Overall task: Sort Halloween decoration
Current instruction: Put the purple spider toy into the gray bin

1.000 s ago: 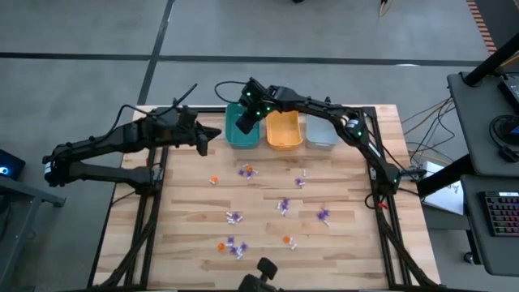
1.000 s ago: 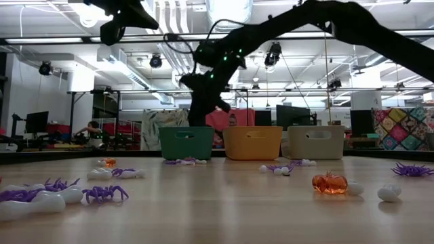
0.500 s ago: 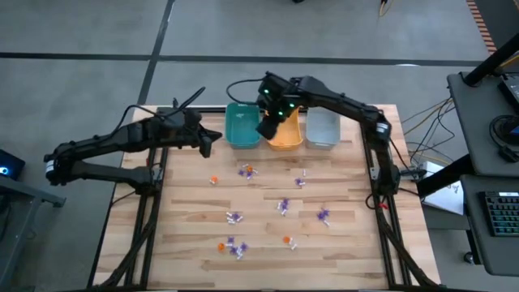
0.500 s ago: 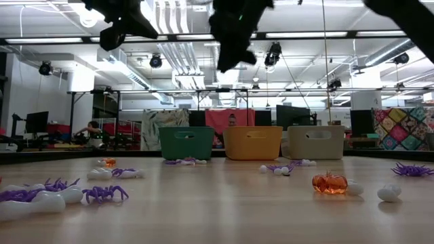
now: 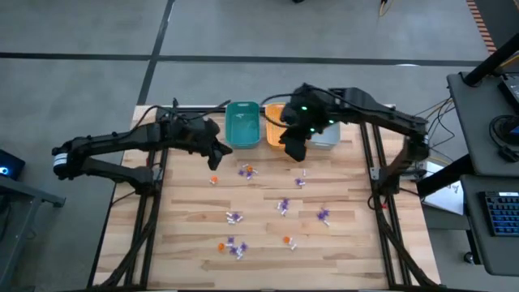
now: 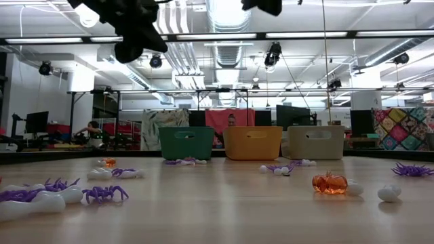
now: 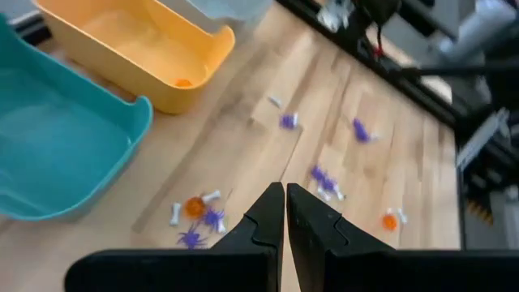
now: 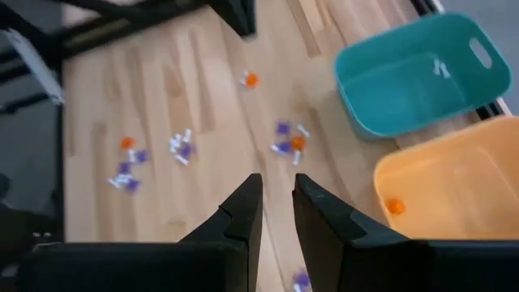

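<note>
Risk of a mixed-up pick

Right end effector (image 5: 293, 148) is hovering by the orange bin (image 5: 278, 127), fingers slightly parted, empty. Left end effector (image 5: 217, 152), pressed together, is coming down beside the teal bin (image 5: 242, 124). Trinkets (image 5: 246, 171) are lying clustered on the wooden worktop (image 5: 357, 235); a descent could pinch two colours together. Open workshop is showing behind.

Trinkets (image 5: 283, 206) lie scattered over the wood, tiny bits in orange, purple and white, all loose on the surface. From table centre: an orange-and-purple cluster (image 5: 246, 171) at eleven o'clock, a lone orange piece (image 5: 214, 179) at ten, purple spiders (image 5: 323, 215) at four, another purple heap (image 5: 234, 246) at seven. Up close, an orange pumpkin (image 6: 329, 183) sits upright. One orange bit (image 8: 395, 206) lies in the yellow bin, white pieces (image 8: 441, 70) in the teal.
</note>
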Robot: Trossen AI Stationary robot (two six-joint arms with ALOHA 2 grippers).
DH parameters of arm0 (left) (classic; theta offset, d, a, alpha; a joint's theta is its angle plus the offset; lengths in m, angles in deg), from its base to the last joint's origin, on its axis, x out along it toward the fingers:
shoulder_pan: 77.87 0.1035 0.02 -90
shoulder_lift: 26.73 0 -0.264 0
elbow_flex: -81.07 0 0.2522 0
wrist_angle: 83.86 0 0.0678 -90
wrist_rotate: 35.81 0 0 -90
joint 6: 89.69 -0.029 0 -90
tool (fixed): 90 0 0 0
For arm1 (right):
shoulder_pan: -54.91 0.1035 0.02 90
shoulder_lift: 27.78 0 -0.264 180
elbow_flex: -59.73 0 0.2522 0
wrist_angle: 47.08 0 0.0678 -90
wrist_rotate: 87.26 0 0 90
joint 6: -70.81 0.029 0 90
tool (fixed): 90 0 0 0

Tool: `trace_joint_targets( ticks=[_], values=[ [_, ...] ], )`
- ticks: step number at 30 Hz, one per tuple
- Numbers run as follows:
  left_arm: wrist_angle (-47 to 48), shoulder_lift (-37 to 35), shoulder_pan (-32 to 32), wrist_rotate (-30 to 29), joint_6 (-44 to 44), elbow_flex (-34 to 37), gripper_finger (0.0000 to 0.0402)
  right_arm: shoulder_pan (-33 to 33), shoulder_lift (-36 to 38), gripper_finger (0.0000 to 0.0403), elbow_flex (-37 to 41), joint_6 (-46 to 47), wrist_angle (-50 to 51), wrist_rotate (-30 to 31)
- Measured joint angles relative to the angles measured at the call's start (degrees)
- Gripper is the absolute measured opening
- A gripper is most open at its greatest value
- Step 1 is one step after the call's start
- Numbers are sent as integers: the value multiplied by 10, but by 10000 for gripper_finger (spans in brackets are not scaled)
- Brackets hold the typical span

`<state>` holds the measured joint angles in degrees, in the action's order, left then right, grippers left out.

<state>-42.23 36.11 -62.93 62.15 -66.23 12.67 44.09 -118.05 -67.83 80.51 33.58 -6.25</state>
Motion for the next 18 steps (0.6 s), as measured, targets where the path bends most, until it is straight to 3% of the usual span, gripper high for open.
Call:
trace_joint_targets(
  ticks=[7,14,18],
  values=[
    [7,46,0,21,-126,0,0,29,95,52,140,13,-149,0],
    [16,97,-1,21,-195,9,1,33,161,52,296,61,-293,2],
    [19,129,-2,21,-220,18,24,33,183,49,364,93,-372,2]
  ],
)
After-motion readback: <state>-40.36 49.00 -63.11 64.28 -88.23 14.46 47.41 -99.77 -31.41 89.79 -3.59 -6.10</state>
